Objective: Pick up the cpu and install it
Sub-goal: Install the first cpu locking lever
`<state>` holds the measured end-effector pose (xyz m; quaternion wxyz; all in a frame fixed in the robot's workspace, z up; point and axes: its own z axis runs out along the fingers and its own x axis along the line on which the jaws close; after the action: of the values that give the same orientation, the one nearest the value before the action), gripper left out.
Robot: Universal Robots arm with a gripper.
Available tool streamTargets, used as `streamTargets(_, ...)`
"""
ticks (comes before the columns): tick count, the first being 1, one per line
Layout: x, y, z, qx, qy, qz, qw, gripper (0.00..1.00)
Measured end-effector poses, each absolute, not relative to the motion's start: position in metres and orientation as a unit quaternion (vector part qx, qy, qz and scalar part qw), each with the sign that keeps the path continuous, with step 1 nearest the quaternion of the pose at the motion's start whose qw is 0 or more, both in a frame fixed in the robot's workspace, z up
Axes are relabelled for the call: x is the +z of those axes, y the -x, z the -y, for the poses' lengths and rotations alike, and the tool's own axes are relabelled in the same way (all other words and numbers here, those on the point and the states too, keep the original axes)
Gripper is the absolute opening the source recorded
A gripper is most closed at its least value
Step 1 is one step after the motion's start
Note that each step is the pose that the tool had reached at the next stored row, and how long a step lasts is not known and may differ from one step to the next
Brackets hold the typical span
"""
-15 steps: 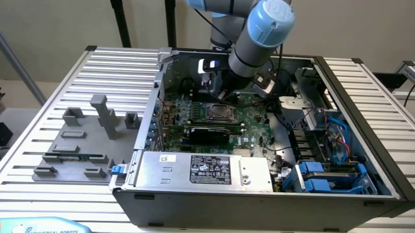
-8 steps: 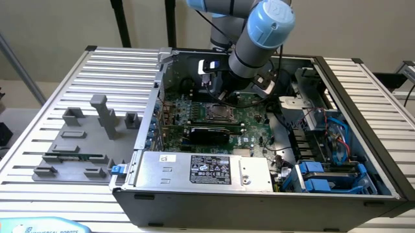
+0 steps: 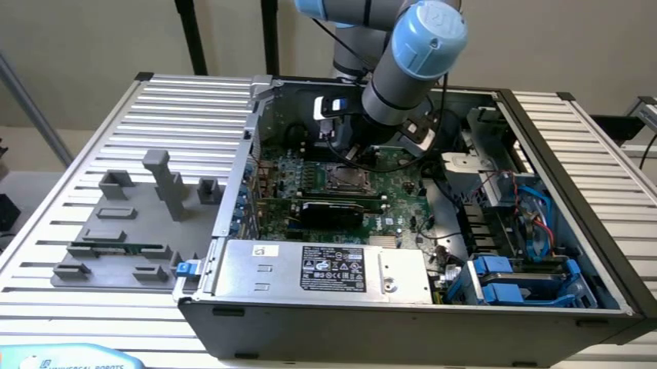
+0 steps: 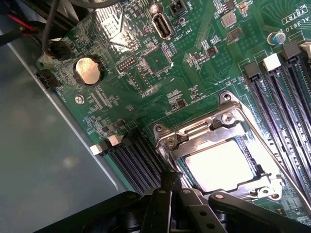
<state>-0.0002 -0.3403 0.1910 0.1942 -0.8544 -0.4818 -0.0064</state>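
Note:
The cpu (image 4: 221, 165), a flat silvery-white square, lies inside the metal socket frame (image 4: 228, 145) on the green motherboard (image 4: 160, 82). My gripper (image 4: 171, 180) hovers just beside the socket's edge, its dark fingers pressed together and shut with nothing between them. In the exterior view the arm reaches down into the open computer case, and the gripper (image 3: 356, 157) hangs just behind the socket (image 3: 344, 179) near the board's middle.
Black memory slots (image 4: 284, 92) run along both sides of the socket. A coin battery (image 4: 88, 71) and cables (image 4: 48, 29) sit nearby. In the case are the power supply (image 3: 328, 269) and blue drive cages (image 3: 513, 280). Grey fixture blocks (image 3: 154, 192) stand on the ribbed table.

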Motion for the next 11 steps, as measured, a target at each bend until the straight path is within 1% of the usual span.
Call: streamTargets(11,0.1913,0.0035,0.3413,-0.005,0.850,0.490,0.195,0.11)
